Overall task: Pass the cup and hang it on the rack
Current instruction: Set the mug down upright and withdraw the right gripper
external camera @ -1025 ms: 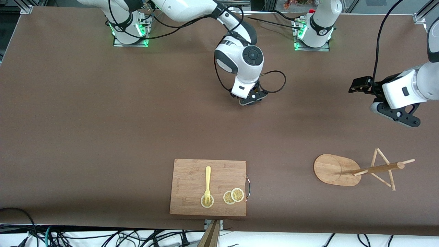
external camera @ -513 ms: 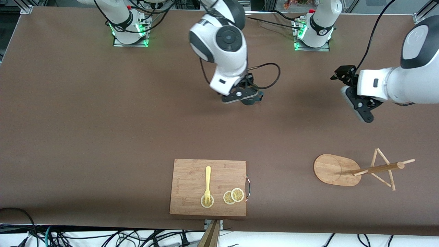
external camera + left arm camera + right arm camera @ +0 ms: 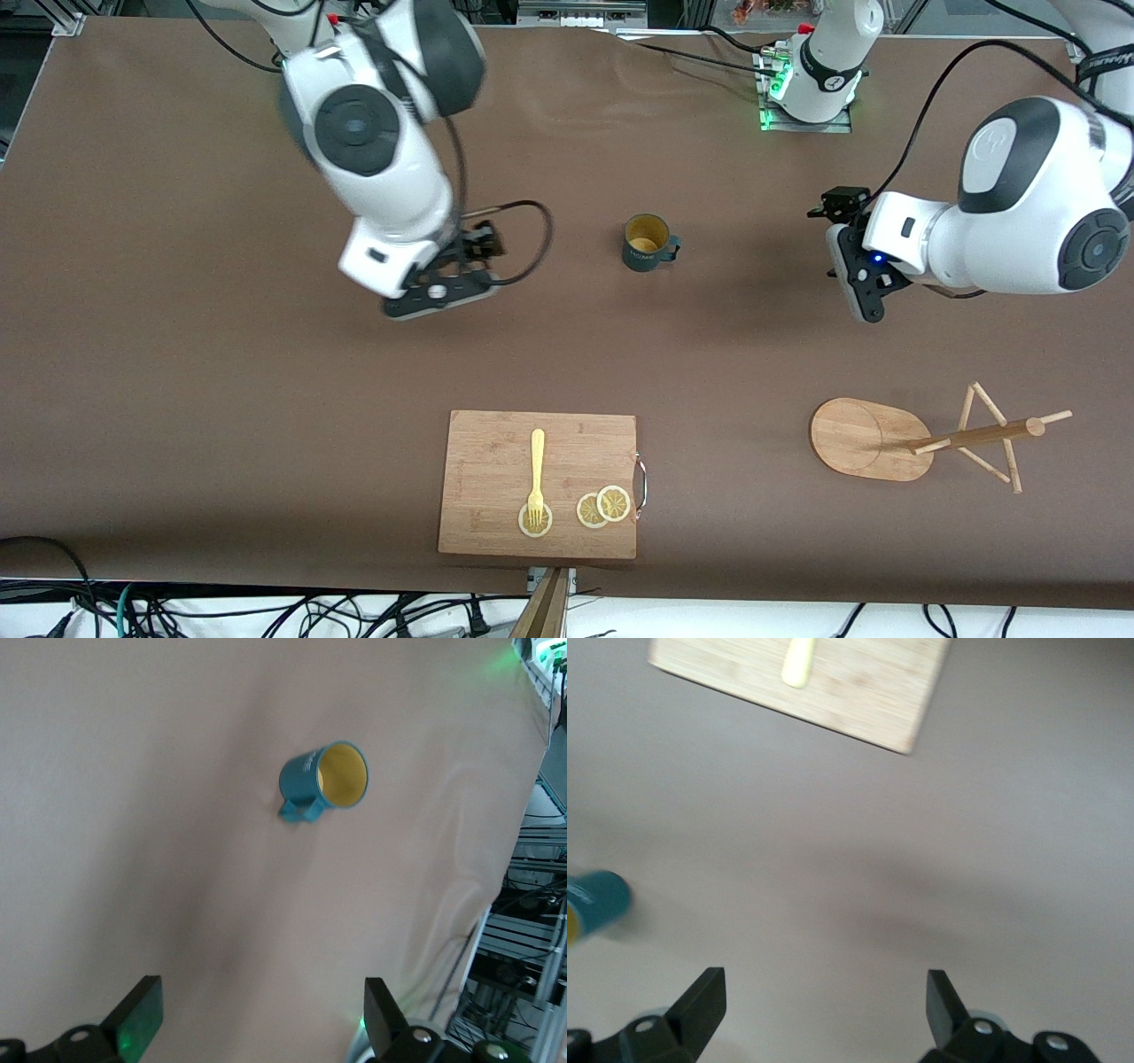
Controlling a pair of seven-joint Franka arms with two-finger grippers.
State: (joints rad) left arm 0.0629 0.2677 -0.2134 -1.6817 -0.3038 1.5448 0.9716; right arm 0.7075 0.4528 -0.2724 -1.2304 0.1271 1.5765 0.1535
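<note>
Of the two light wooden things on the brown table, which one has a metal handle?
The rectangular bamboo cutting board with the yellow fork on it has a metal handle. The wooden mug rack has only a round base, a pole and pegs.

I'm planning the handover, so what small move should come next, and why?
Probably bring the left tool over to the cup to grasp it. The cup stands upright and free on the table, the right tool is open and off toward its own end, the left tool is open high above the table, well off from the cup, and the rack lies at the left arm's end.
</note>
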